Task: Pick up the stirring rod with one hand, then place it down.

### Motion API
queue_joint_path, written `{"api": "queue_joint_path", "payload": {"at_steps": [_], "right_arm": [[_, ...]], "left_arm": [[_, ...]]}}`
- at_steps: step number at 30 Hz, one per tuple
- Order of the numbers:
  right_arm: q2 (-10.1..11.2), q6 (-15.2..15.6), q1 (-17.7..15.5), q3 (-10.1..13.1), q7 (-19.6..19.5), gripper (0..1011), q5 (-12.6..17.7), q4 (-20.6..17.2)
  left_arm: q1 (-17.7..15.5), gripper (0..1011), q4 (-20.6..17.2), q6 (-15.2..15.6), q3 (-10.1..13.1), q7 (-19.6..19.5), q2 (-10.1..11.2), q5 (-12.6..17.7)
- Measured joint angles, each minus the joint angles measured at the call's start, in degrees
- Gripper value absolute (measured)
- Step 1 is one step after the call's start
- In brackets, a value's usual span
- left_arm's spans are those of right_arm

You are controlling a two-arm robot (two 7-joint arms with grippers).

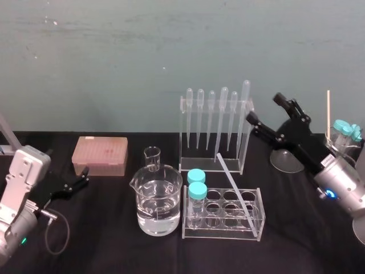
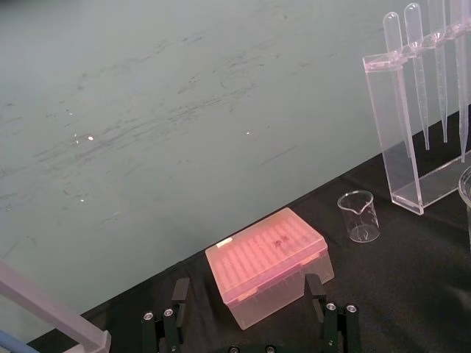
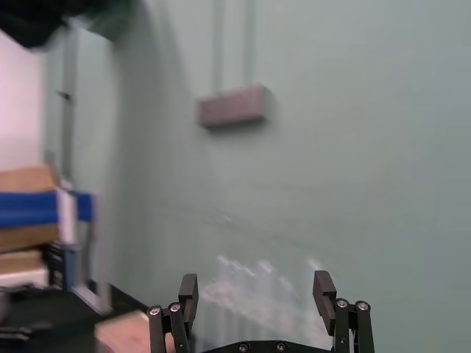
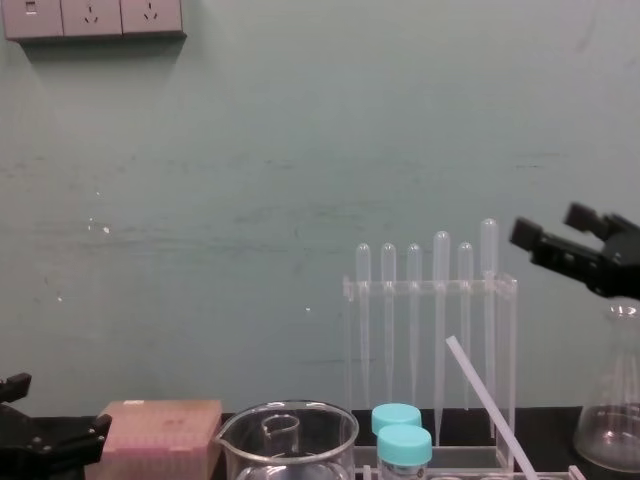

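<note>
Nearest me, the stirring rod [image 1: 234,183] leans untouched in the clear test-tube rack [image 1: 260,216]. Its lower end sits in a right-hand hole and its upper end tilts away toward the far left. I judge the task not yet begun: both the lift and the set-down remain.

Two blue-capped vials [image 1: 197,190] stand at the rack's left end, and the large beaker [image 1: 158,201], part-filled with clear liquid, is just beside them. That side of the rod is crowded. The black table [image 1: 302,228] to the right of the rack is bare, so it looks like the easier place to put the rod down.

My left gripper [image 1: 84,178] is low on the left, fingers spread and holding nothing, near the pink tip box [image 1: 100,155].

Farther back, a small beaker [image 1: 151,157] and the pipette stand [image 1: 244,162] sit just behind the rod's upper end, leaving little room there.

My right gripper [image 1: 268,111] hangs raised at the far right above a flask [image 1: 285,162], fingers spread wide and empty. I think an approach from above and the right is clearest, keeping away from the pipettes [image 1: 223,114].
</note>
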Motion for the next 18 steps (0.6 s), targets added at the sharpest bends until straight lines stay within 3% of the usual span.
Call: {"api": "queue_joint_path", "payload": {"at_steps": [1,2,5,8,11,15,18], "right_arm": [[0.4,3.0,-1.0,0.7,-3.5,1003,-1.0,-0.5],[0.4,3.0,-1.0,0.7,-3.5,1003,-1.0,-0.5],[1.2,9.1,-3.7,1.6,-8.4,1003,-1.9,-1.7],[1.8,12.6,-5.6,1.9,-10.6,1003,-2.2,-2.7],[2.4,18.2,-7.9,2.2,-12.8,1003,-2.3,-3.9],[2.6,20.7,-8.7,2.4,-13.7,1003,-2.3,-4.2],[2.6,20.9,-8.8,2.4,-13.9,1003,-2.3,-4.3]], "left_arm": [[0.0,1000,0.0,0.0,0.0,0.0,0.0,0.0],[0.0,1000,0.0,0.0,0.0,0.0,0.0,0.0],[0.0,1000,0.0,0.0,0.0,0.0,0.0,0.0],[0.0,1000,0.0,0.0,0.0,0.0,0.0,0.0],[0.0,1000,0.0,0.0,0.0,0.0,0.0,0.0],[0.0,1000,0.0,0.0,0.0,0.0,0.0,0.0],[0.0,1000,0.0,0.0,0.0,0.0,0.0,0.0]]}}
